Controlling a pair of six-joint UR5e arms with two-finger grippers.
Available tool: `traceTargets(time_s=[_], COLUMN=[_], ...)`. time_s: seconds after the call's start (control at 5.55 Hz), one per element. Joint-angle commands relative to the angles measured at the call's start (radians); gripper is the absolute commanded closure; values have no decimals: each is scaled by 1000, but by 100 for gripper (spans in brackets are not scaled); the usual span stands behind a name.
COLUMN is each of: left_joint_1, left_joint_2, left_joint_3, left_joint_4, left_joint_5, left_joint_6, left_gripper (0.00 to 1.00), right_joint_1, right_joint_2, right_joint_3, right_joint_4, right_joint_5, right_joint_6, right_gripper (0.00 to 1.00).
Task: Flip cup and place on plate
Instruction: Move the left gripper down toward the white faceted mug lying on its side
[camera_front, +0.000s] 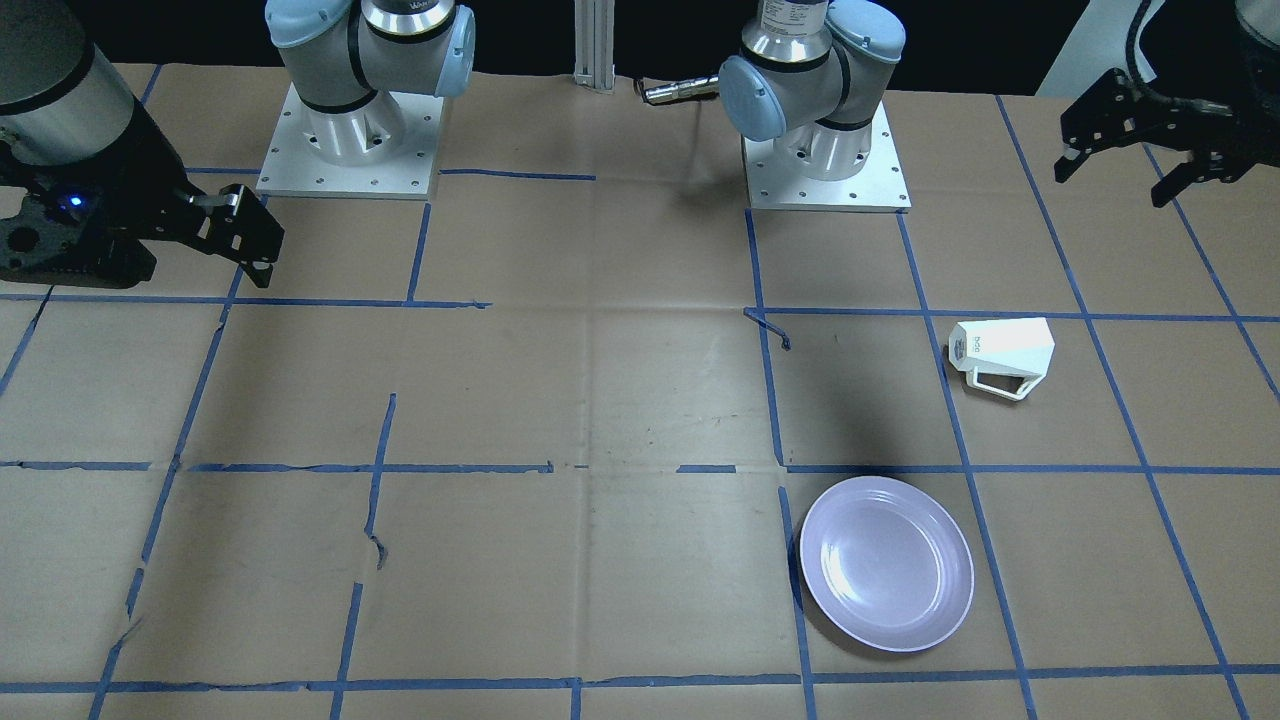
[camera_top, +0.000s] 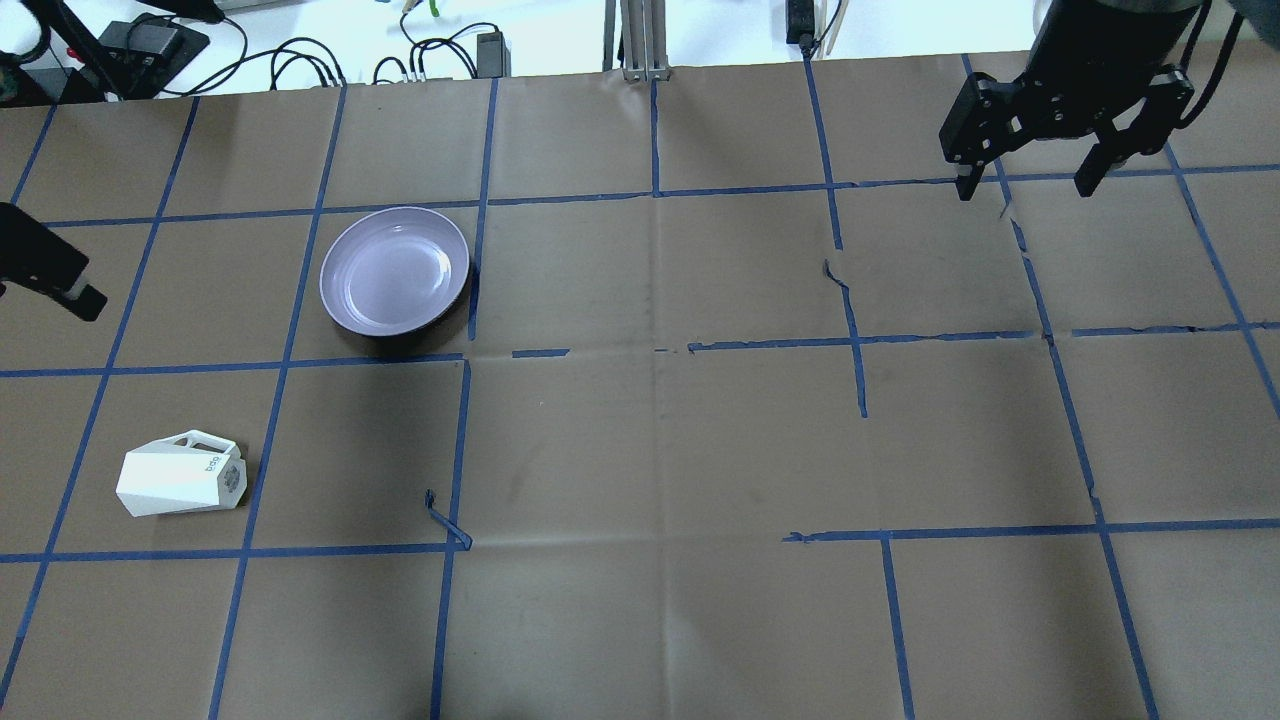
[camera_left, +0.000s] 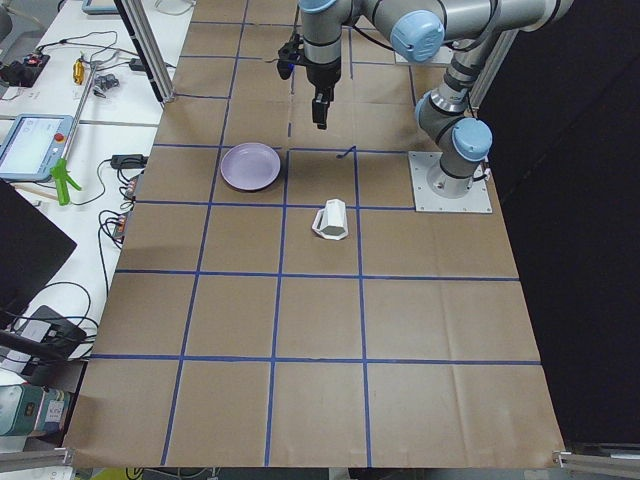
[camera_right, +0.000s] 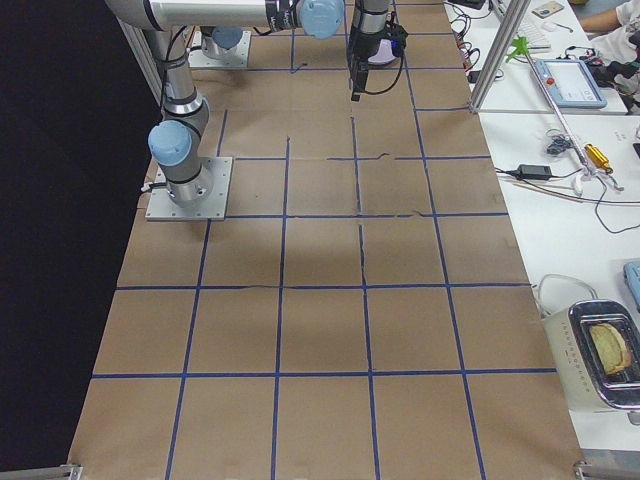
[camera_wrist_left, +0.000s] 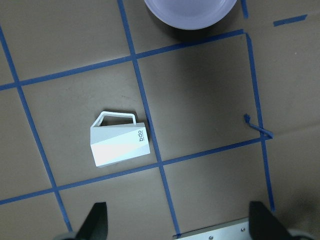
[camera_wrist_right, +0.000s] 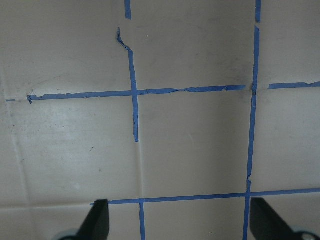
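The small white faceted cup (camera_top: 180, 482) lies on its side on the brown paper, its angular handle toward the plate; it also shows in the front view (camera_front: 1003, 355) and the left wrist view (camera_wrist_left: 120, 145). The pale lavender plate (camera_top: 395, 270) sits empty and apart from the cup, farther from the robot; it also shows in the front view (camera_front: 886, 563). My left gripper (camera_front: 1115, 180) hangs open and empty above the table, to the outer side of the cup, with the cup below its fingers (camera_wrist_left: 97, 220). My right gripper (camera_top: 1028, 185) is open and empty, far off on the other side.
Blue tape lines grid the brown paper, with some torn, lifted ends (camera_top: 445, 520). The two arm bases (camera_front: 825, 150) stand at the robot's edge. Cables and power bricks (camera_top: 300, 60) lie beyond the far edge. A side bench with tools (camera_right: 570, 90) flanks the table.
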Motion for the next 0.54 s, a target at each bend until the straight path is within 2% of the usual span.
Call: traceTargets(time_s=[0.0,0.36], left_joint_1=[213,362], left_joint_2=[-1,-48], left_joint_3=[-36,-100], left_joint_4=[-8,-1], left_joint_5=[-13,-19], left_joint_6=[185,385], left_gripper=[1,1], right_joint_1=[0,0], right_joint_2=[0,0], right_joint_3=[0,0], right_joint_4=[0,0], right_joint_5=[0,0], right_joint_6=[0,0], right_gripper=[0,0])
